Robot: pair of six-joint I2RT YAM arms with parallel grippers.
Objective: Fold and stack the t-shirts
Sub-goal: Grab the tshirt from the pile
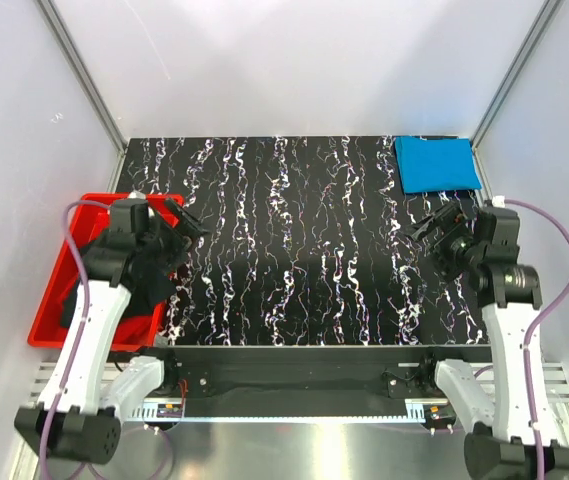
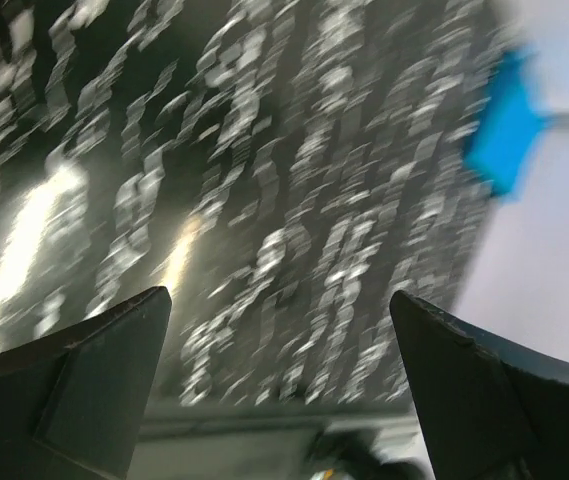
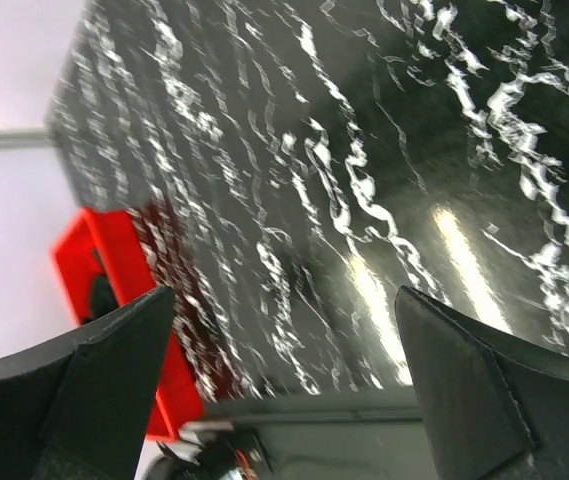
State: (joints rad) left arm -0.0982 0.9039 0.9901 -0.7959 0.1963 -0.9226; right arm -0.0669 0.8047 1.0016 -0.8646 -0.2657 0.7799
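A bright blue t-shirt [image 1: 437, 163] lies folded at the table's back right corner; it shows as a blurred blue patch [image 2: 504, 125] in the left wrist view. Black fabric, the black t-shirt [image 1: 142, 285], sits bunched in the red tub [image 1: 56, 300], partly behind my left arm. My left gripper [image 1: 189, 220] hovers by the tub's right rim, open and empty [image 2: 279, 330], pointing across the table. My right gripper [image 1: 426, 224] is open and empty [image 3: 284, 340] above the table's right side, in front of the blue t-shirt and apart from it.
The table [image 1: 294, 240] has a black top with white marbling. The red tub [image 3: 114, 270] hangs off its left edge. White walls with metal posts close in the back and both sides. The arm bases and cables sit along the near edge.
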